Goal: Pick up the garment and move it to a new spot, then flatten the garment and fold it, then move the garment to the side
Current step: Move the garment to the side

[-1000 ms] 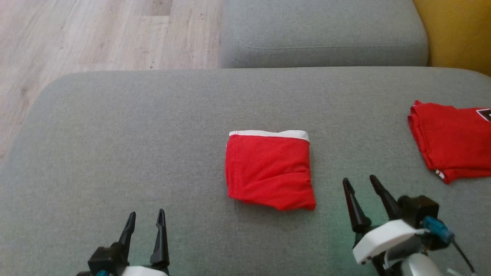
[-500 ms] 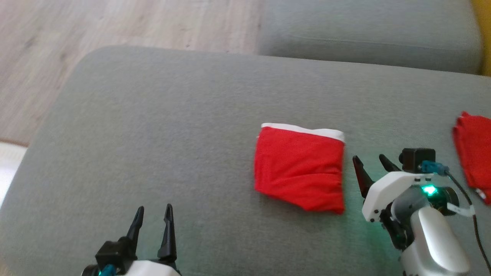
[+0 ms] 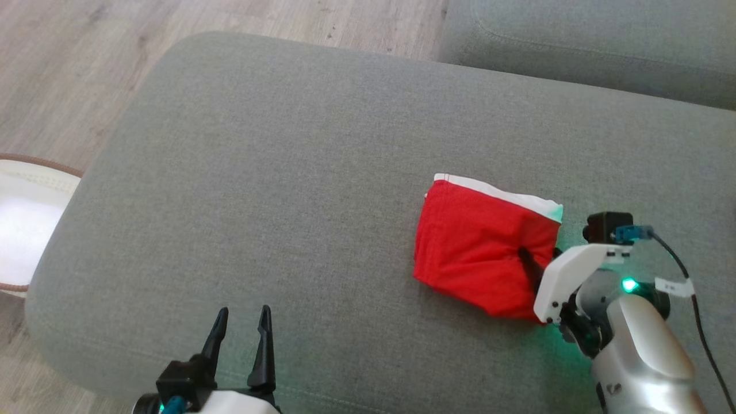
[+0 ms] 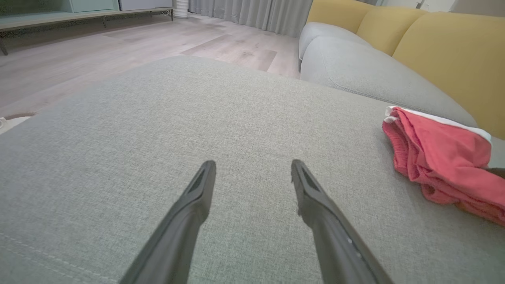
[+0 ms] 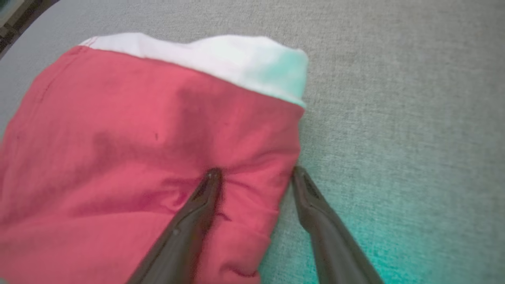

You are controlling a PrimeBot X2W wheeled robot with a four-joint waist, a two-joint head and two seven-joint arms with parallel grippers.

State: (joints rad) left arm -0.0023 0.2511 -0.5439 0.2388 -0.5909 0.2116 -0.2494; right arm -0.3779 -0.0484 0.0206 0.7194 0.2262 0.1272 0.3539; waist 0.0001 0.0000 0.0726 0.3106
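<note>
Garment: red knit shorts, folded to a rough square, with a white waistband along the far edge. The cloth is soft and creased, and lies flat on the right half of the grey seat cushion.

Seat cushion: coarse woven fabric, broad, with rounded corners.

Right gripper: at the garment's right edge, over the cushion's right half. The jaws stand apart. One dark tapered finger presses a dimple into the red cloth and the other rests on the cushion just beside the hem. Nothing is clamped.

Left gripper: over the cushion's near edge, well apart from the garment, spread wide and empty.

Surroundings:
- second grey cushion beyond the seat cushion's far right corner
- yellow backrests behind the second cushion
- pale wood-plank floor past the seat cushion's left side
- pale round item with a brown rim, on the floor
</note>
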